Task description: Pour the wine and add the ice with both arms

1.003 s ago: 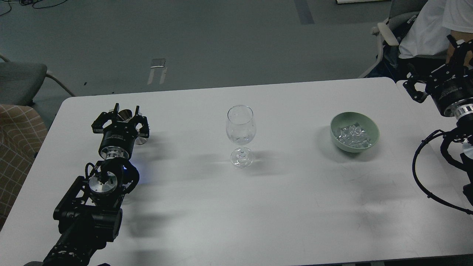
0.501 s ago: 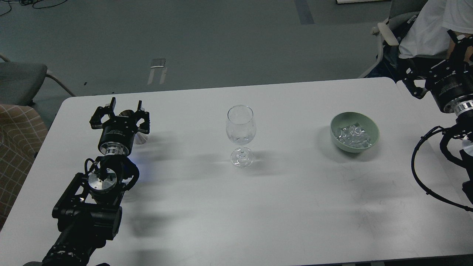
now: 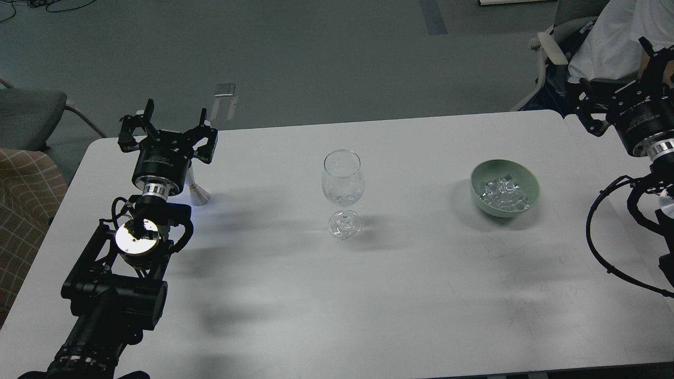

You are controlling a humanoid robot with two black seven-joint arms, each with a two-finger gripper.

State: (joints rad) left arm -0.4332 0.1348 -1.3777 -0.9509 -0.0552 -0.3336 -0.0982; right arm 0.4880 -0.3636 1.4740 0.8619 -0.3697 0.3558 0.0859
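Bench (image 3: 400, 316) surface, white and smooth, fills the near view. Further back a clear stemmed wine glass (image 3: 343, 189) is seen upright at centre, and a pale green bowl (image 3: 505, 187) to its right holds the small clear glassy ice cubes (image 3: 502, 192). On the left a small silver cone-footed metal piece (image 3: 197, 191) stands just beside the left black clawed gripper (image 3: 174, 123), whose jaws are spread open. At the far right edge the right black gripper (image 3: 618, 95) is raised; its jaws cannot be told.
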